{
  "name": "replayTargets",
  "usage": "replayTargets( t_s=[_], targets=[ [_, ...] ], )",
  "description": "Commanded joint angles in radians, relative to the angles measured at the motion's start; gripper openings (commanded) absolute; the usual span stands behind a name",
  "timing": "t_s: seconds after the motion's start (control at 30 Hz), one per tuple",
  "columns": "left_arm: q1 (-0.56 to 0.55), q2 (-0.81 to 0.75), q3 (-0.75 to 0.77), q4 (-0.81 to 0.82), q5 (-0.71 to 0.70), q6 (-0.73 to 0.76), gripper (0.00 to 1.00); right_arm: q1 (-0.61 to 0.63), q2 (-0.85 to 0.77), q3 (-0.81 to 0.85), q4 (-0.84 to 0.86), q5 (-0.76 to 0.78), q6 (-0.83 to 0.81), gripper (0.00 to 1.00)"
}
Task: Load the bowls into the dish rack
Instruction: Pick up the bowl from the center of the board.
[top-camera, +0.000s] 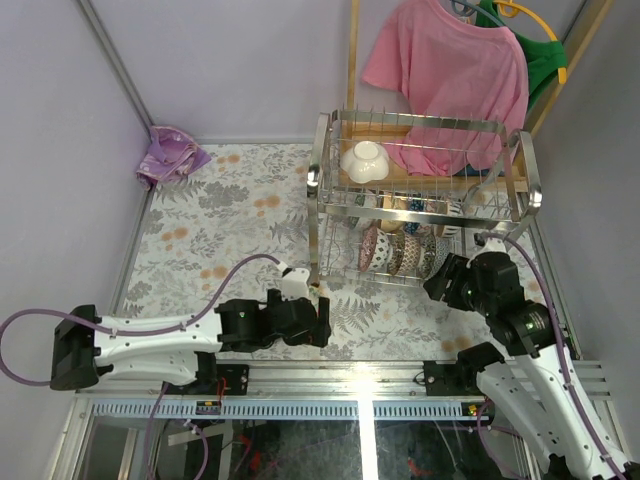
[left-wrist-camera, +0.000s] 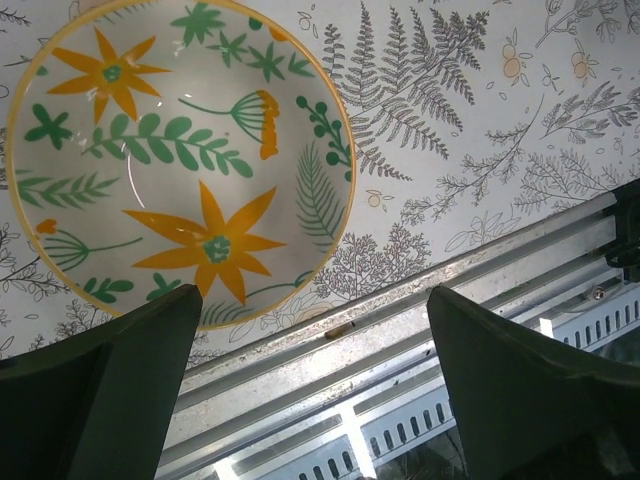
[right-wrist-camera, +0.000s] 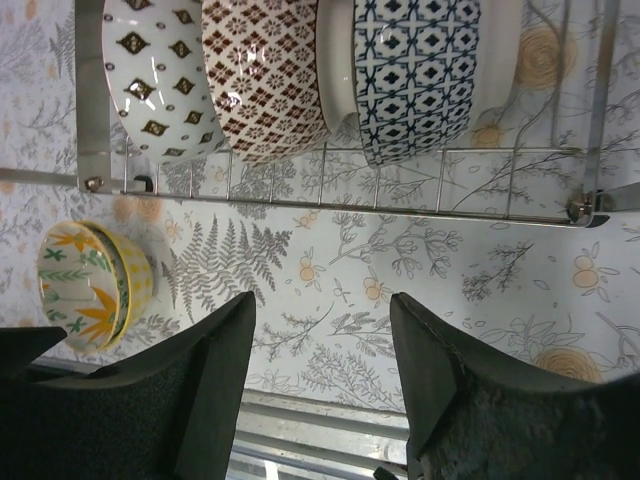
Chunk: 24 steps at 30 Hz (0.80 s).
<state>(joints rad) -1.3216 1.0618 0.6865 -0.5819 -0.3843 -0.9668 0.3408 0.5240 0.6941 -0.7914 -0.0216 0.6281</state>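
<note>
A yellow-rimmed bowl (left-wrist-camera: 180, 160) with orange flowers and green leaves sits on the tablecloth just ahead of my left gripper (left-wrist-camera: 315, 295). That gripper is open and points down with nothing between its fingers. In the top view the left gripper (top-camera: 305, 325) covers this bowl. The steel dish rack (top-camera: 430, 121) stands at the back right, a white bowl (top-camera: 365, 160) on its upper tier and several patterned bowls (top-camera: 400, 245) on edge below. My right gripper (top-camera: 442, 280) hangs open and empty before the rack's lower tier (right-wrist-camera: 340, 196). The yellow bowl (right-wrist-camera: 90, 295) shows at its left.
A pink shirt (top-camera: 450, 70) and a green garment (top-camera: 540, 50) hang on a wooden stand behind the rack. A purple cloth (top-camera: 170, 155) lies in the back left corner. An aluminium rail (left-wrist-camera: 400, 330) runs along the table's near edge, close to the yellow bowl.
</note>
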Motion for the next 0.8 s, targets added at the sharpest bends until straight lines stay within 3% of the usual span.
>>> replayTargets(
  t_s=[0.0,0.13,0.2,0.3,0.6,0.77],
  targets=[
    [0.001,0.039,0.001,0.062,-0.014,0.025,0.94,-0.01,0.012,0.082,0.014,0.179,0.05,0.63],
    [0.002,0.097,0.041,0.046,-0.044,0.048,0.85,-0.01,0.013,0.126,-0.001,0.201,0.031,0.54],
    [0.003,0.128,0.067,0.027,-0.066,0.057,0.78,-0.01,-0.007,0.125,0.029,0.127,0.028,0.44],
    [0.004,0.167,0.099,0.016,-0.084,0.075,0.71,-0.011,-0.039,0.111,0.029,0.017,0.05,0.37],
    [0.009,0.214,0.14,0.01,-0.095,0.093,0.4,-0.01,-0.216,0.018,0.03,-0.185,0.135,0.4],
    [0.015,0.248,0.164,-0.016,-0.109,0.095,0.33,-0.01,-0.216,0.055,0.011,-0.21,0.118,0.41]
  ],
)
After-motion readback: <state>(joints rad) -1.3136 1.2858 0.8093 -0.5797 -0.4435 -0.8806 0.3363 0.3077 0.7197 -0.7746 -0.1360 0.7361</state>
